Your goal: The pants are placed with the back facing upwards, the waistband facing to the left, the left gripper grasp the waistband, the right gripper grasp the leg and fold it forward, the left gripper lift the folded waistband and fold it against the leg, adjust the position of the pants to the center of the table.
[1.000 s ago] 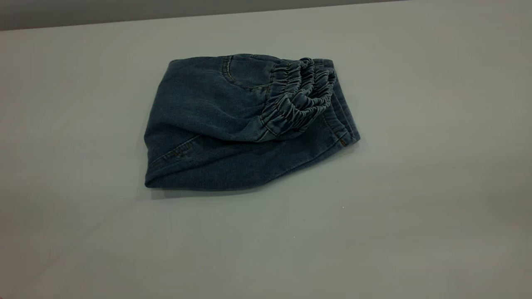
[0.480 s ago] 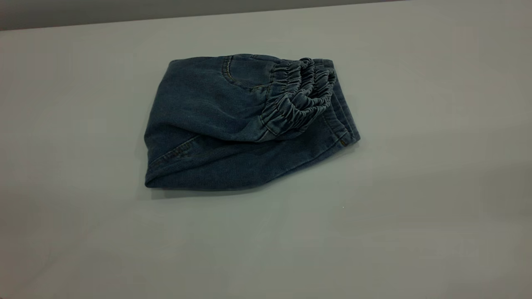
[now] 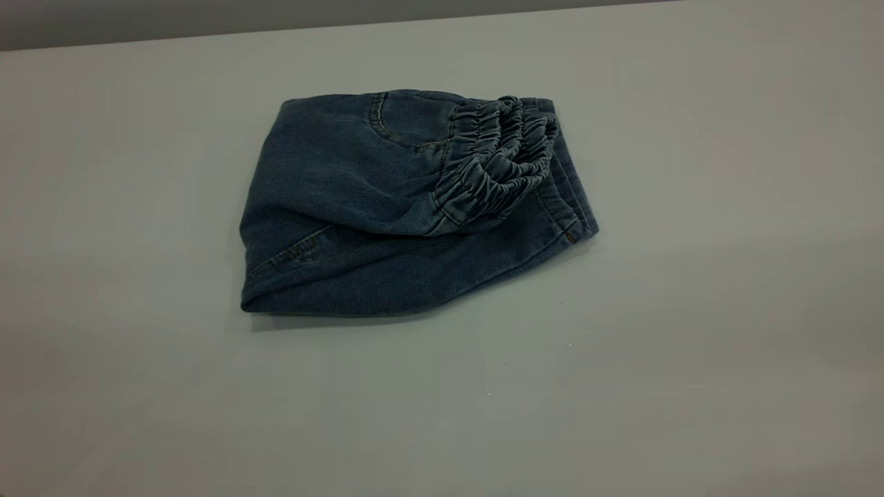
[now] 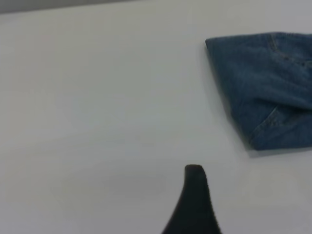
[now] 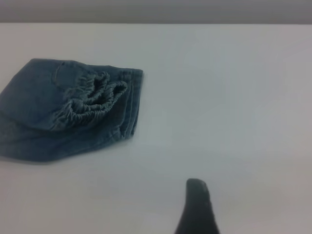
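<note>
Your arms don't show in the exterior view. In the left wrist view, only one dark fingertip of your left gripper rises into the picture, well apart from the cloth and holding nothing that can be seen. The right wrist view shows the same for your right gripper: a single dark fingertip, off by itself above bare surface. With one finger visible on each side, you can't read the jaw gap on either.

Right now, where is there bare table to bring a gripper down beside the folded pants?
Bare table borders the pants on every side, widest toward the near edge. Crowded only over the waistband, bunched against the stacked hems.
</note>
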Tool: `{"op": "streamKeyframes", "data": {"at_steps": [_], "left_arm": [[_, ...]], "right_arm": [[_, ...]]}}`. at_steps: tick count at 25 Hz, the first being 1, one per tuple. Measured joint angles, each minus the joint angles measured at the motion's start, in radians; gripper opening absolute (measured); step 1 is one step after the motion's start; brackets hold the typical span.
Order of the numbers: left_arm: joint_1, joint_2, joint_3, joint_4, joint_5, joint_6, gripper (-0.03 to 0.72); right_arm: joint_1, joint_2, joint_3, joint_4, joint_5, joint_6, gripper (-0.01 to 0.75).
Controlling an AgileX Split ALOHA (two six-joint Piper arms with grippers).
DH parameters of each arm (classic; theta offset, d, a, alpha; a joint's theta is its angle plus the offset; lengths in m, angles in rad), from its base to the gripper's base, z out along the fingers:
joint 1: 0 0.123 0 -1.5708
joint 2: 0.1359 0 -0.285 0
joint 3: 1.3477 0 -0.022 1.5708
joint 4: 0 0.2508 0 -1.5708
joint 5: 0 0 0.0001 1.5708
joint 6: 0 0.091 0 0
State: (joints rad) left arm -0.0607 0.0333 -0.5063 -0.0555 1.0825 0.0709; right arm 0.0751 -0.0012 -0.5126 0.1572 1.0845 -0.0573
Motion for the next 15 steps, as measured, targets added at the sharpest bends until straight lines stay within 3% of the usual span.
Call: {"op": "streamKeyframes", "data": {"at_steps": [15], "left_arm": [[0.0,-0.033,0.0,0.0,0.0,0.0,0.529]], "right_arm": [[0.001,0.001,0.0,-0.002,-0.004,0.0,0.455]]}}
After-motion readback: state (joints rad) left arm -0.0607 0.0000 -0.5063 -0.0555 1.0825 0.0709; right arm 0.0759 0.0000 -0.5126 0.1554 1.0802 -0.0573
